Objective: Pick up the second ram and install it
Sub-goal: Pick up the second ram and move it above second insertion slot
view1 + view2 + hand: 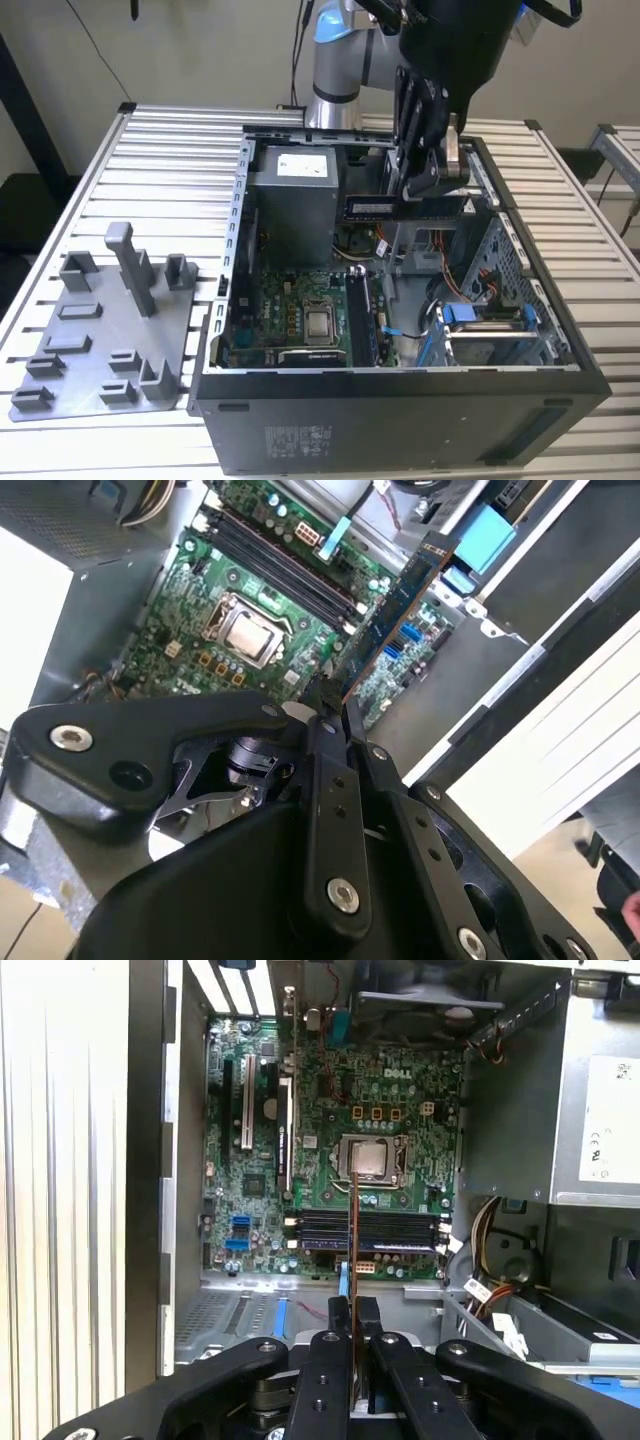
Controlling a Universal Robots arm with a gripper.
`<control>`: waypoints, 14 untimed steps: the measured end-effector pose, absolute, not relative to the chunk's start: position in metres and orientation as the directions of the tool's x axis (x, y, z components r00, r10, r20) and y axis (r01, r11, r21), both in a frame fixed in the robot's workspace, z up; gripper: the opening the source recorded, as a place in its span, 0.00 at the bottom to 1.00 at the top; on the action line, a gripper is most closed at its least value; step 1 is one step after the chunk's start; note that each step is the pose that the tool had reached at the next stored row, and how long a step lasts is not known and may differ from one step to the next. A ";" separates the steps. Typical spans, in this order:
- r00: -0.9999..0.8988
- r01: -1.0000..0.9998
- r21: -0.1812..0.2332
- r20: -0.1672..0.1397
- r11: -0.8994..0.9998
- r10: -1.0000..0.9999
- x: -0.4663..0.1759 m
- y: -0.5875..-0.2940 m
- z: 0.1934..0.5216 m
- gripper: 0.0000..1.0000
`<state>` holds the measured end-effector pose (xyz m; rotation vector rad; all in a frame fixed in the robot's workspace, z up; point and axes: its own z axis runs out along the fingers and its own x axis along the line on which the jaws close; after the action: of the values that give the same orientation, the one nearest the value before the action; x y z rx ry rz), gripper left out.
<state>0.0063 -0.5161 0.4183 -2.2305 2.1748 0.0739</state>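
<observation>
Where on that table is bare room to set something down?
Bare slatted table lies at the exterior view's left of the computer case, beyond the grey holder tray, and at the exterior view's right. Inside the case is crowded: the tool holds the second ram.

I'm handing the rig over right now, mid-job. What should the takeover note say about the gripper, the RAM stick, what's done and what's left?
Gripper: shut on the second ram, holding it above the open computer case.
Ram: in the air, clear of the motherboard. In the first wrist view it hangs edge-on over the memory slots.
Done: the pick-up.
Left: the install; the stick is not yet seated in a slot.
</observation>
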 end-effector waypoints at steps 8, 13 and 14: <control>0.025 -1.000 0.015 -0.052 -0.026 -0.998 0.006 -0.501 0.418 0.14; 0.025 -1.000 0.015 -0.052 -0.026 -0.998 0.006 -0.489 0.418 0.14; 0.025 -1.000 0.015 -0.052 -0.026 -0.998 0.006 -0.486 0.418 0.14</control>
<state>0.0063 -0.4863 0.4183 -2.2304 2.1747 0.0740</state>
